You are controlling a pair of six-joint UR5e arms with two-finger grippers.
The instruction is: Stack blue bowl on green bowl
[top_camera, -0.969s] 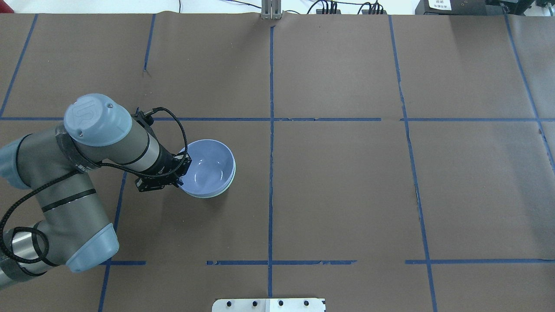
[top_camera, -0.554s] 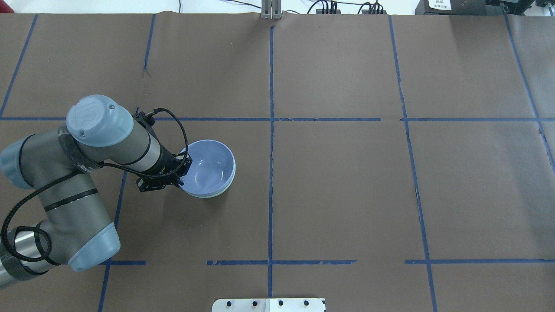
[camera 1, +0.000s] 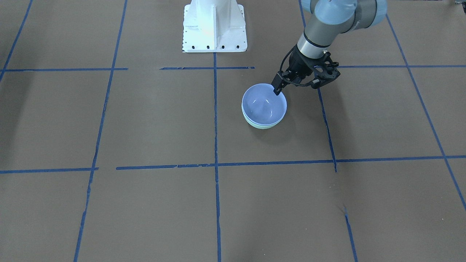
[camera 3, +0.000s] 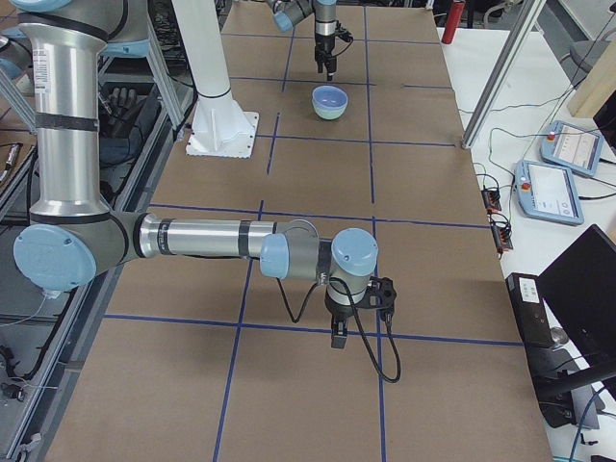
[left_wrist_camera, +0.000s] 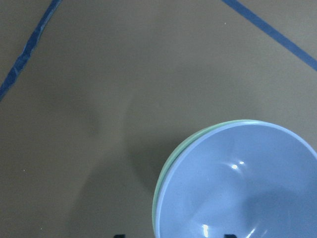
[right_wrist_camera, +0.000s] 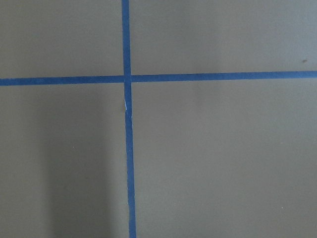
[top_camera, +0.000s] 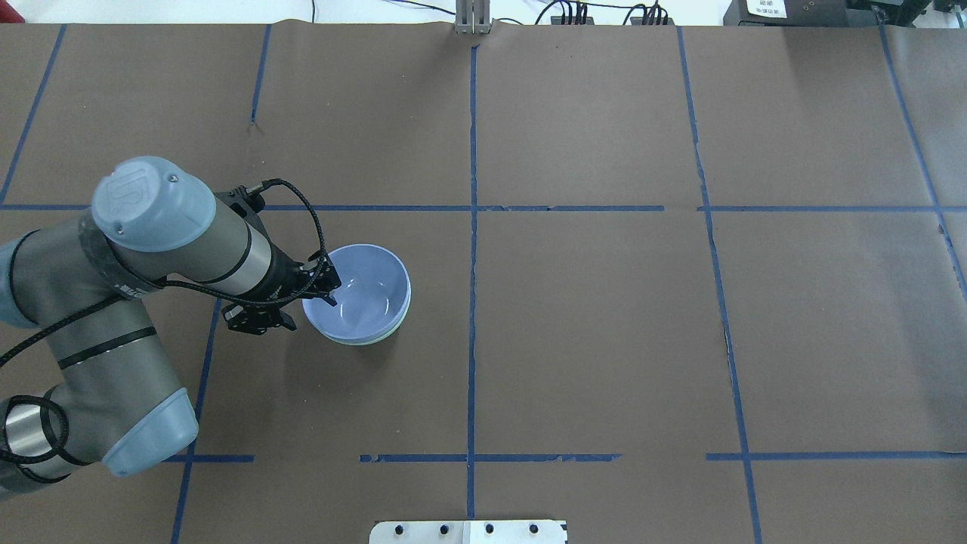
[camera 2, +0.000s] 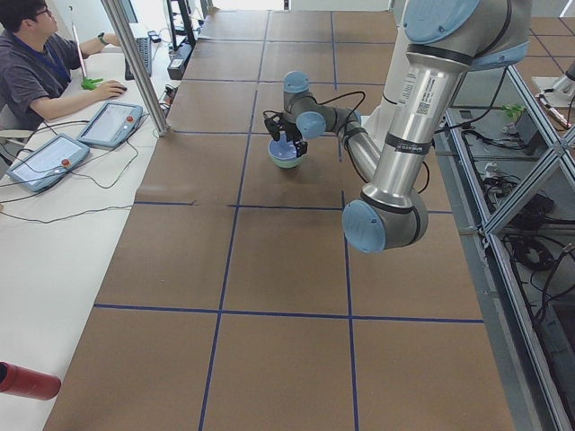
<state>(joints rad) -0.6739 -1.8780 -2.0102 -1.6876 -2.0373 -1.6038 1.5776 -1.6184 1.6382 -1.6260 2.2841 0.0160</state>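
The blue bowl [top_camera: 364,291] sits nested inside the green bowl [top_camera: 394,329], left of the table's middle. Only the green rim shows under it. The pair also shows in the front view, blue bowl [camera 1: 264,103] over green bowl [camera 1: 263,126], and in the left wrist view, blue bowl [left_wrist_camera: 237,183] in green bowl [left_wrist_camera: 174,153]. My left gripper [top_camera: 302,306] is open just above the bowls' near-left rim, one finger over the bowl, one outside; it holds nothing [camera 1: 295,88]. My right gripper [camera 3: 337,337] hangs over bare table far away; it is open.
The robot's white base plate [camera 1: 214,29] stands at the table's robot side. Blue tape lines [top_camera: 472,227] grid the brown table cover. An operator [camera 2: 36,63] sits at a side desk with tablets beyond the table's far edge.
My left gripper has opened off the blue bowl's rim and the arm has drawn slightly back and up. The bowls have stayed nested in place.
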